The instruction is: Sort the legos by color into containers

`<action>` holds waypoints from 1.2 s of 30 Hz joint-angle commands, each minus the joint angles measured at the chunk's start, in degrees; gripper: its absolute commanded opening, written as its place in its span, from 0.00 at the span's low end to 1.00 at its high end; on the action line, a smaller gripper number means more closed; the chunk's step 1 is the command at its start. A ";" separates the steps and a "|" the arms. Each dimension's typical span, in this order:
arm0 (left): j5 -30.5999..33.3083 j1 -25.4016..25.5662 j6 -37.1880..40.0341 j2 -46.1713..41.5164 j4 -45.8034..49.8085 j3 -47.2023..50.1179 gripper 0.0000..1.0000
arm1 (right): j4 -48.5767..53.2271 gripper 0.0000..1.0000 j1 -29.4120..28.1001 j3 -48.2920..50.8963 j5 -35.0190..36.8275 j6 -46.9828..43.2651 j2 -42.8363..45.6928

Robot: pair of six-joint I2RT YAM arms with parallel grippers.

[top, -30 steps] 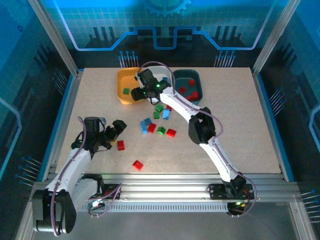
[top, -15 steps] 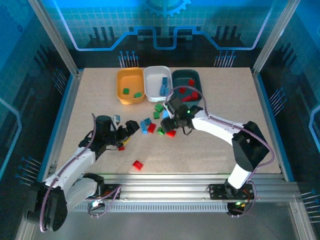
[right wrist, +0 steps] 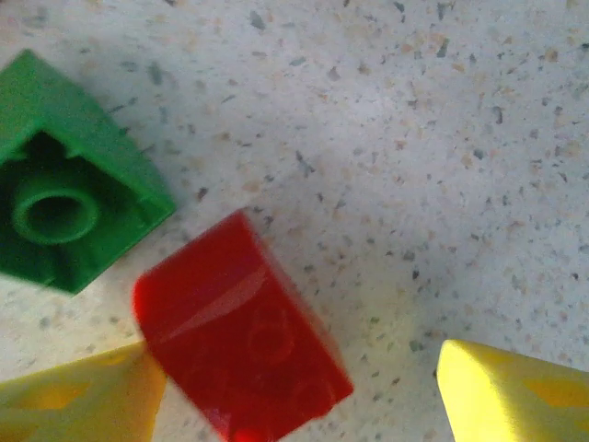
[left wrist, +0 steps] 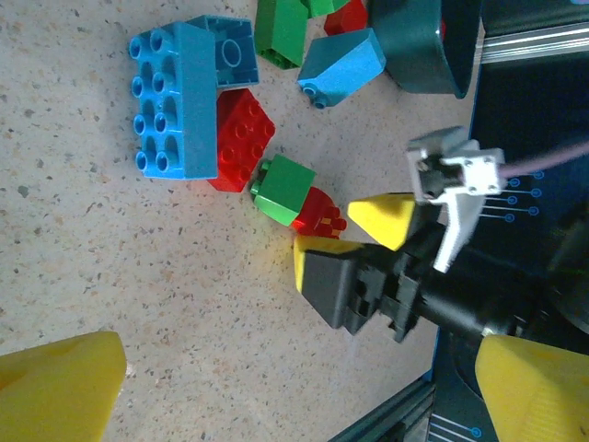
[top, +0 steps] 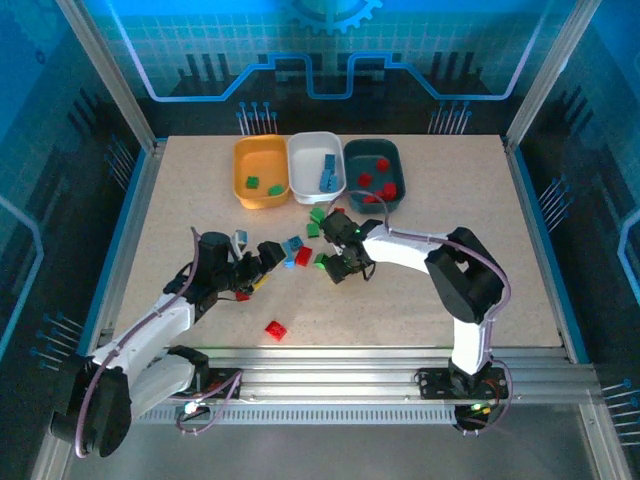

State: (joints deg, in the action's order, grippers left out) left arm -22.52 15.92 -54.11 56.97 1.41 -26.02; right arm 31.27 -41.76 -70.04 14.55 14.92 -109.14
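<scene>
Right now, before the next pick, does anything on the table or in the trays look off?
No tray looks mis-sorted: the orange-yellow tray holds green, the white tray blue, the teal tray red. One oddity: the green brick beside the red brick in the right wrist view lies flipped, hollow underside showing.

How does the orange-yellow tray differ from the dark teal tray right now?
The orange-yellow tray holds green bricks; the dark teal tray holds red bricks. In the top view the orange-yellow tray sits at the left end of the row and the dark teal tray at the right end, with the white tray between them. Both are rounded rectangles of like size.
</scene>
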 commanded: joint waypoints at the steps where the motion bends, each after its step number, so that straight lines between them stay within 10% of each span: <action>1: 1.30 0.34 -0.07 -1.56 2.01 -0.87 0.99 | 0.43 0.75 1.73 -3.05 2.02 0.06 -2.08; 15: 2.48 0.34 0.96 -0.57 2.97 -2.32 0.99 | -1.82 0.29 4.13 0.90 1.47 2.97 4.78; 23: 5.09 0.49 3.13 3.93 10.72 -5.62 0.99 | -0.42 0.28 12.55 -7.68 3.66 3.91 8.96; 32: 7.83 2.71 5.59 8.31 17.48 -10.25 0.99 | 6.80 0.32 24.21 -35.82 -2.18 2.69 -11.65; 36: 9.01 3.80 6.97 10.72 18.34 -12.49 0.99 | 10.71 0.50 25.30 -46.55 -3.81 2.06 -17.95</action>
State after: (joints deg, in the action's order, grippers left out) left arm -15.46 18.72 -49.47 66.04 16.84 -35.66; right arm 36.29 -16.45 -111.00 13.61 17.39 -124.42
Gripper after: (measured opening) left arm 0.990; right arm 0.485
